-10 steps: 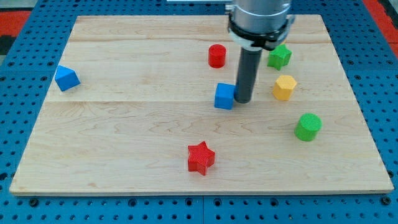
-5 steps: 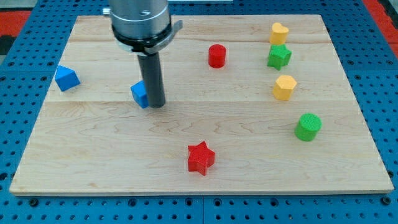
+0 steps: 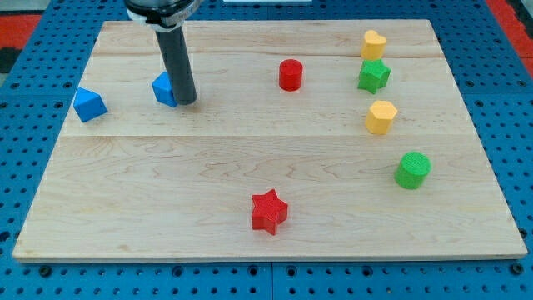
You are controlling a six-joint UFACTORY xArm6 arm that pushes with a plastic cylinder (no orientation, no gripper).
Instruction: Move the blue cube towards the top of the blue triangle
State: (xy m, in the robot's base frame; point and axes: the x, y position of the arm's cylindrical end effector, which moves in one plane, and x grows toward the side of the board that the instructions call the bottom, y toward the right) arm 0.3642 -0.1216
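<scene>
The blue cube (image 3: 164, 89) sits on the wooden board at the upper left, partly hidden behind the rod. My tip (image 3: 186, 102) touches the cube's right side. The blue triangle (image 3: 89, 104) lies near the board's left edge, to the left of the cube and a little lower, with a gap between them.
A red cylinder (image 3: 290, 74) stands at the top middle. A yellow heart (image 3: 374, 43), a green star (image 3: 374, 76), a yellow hexagon (image 3: 381, 117) and a green cylinder (image 3: 412, 170) line the right side. A red star (image 3: 268, 211) lies at the bottom middle. The board (image 3: 250, 167) rests on a blue pegboard.
My tip has pushed the blue cube from the board's middle far to the left and then up, closer to the blue triangle. The other blocks have not moved.
</scene>
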